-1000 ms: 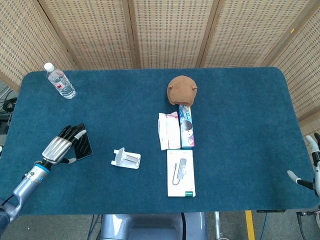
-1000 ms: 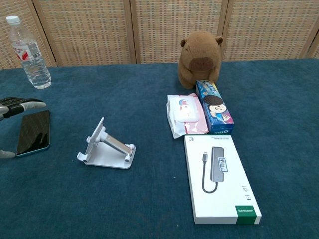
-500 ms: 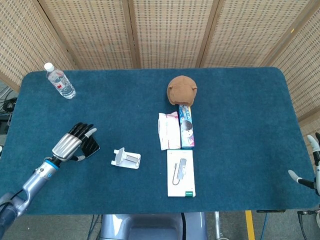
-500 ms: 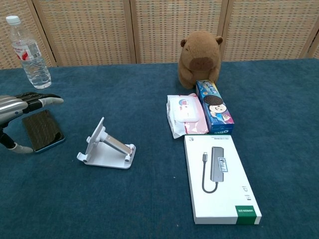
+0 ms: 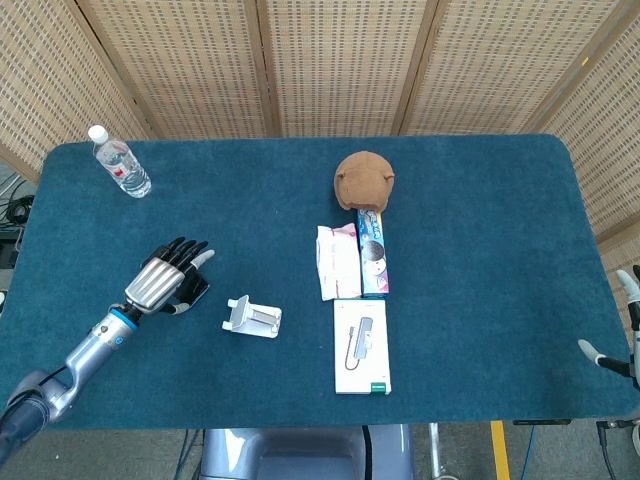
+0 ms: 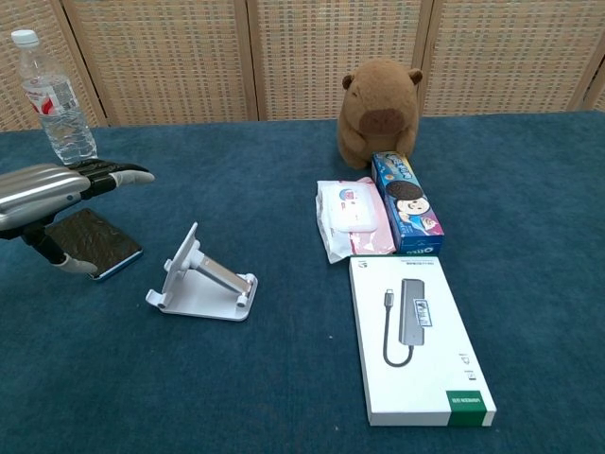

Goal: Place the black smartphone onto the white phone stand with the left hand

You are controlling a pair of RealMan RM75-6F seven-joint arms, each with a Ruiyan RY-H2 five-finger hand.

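The black smartphone is under my open left hand, fingers stretched over its top and thumb curled at its left edge. It lies flat on the blue table, a short way left of the white phone stand. From the head view, my left hand covers most of the smartphone, and the stand sits empty to its right. Only part of my right hand shows at the right edge, fingers apart and holding nothing.
A water bottle stands at the back left. Right of the stand lie a wipes pack, a cookie box and a white adapter box. A brown plush sits behind them.
My left hand has slid the smartphone to the right, from a little further left on the table to just beside the stand. The right hand has stayed put.
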